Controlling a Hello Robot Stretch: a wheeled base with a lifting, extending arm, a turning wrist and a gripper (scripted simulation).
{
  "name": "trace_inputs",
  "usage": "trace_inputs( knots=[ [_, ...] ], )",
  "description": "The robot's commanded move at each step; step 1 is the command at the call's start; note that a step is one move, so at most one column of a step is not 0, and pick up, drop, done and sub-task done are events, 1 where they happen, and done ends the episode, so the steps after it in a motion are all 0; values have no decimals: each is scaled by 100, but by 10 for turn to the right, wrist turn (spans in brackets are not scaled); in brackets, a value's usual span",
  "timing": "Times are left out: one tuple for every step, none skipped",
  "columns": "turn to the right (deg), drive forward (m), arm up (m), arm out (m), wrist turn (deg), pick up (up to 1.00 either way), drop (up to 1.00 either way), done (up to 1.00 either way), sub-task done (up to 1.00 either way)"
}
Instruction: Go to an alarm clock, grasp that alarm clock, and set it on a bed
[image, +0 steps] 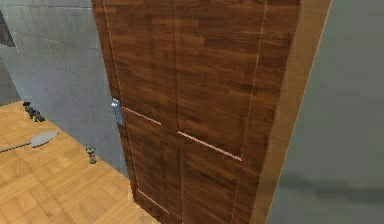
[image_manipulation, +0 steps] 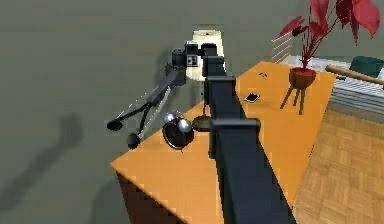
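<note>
You see the gripper (image_manipulation: 124, 126) poised off the orange table's (image_manipulation: 288, 135) edge; it holds nothing. The round alarm clock (image_manipulation: 178, 131) sits just inside that edge, where a stray sweep could knock it off.

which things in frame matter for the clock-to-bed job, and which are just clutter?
Job:
- round dark-and-silver thing, likely the alarm clock, on the table
- the fingers near it

Lying about:
- red-leaved potted plant
- small dark flat thing on the table
- wooden door
- small bits on the floor
</note>
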Motion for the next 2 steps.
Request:
trace_inputs(
  knots=[
    [0,0,0,0,450,0,0,0,0],
    [0,0,0,0,450,0,0,0,0]
  ],
)
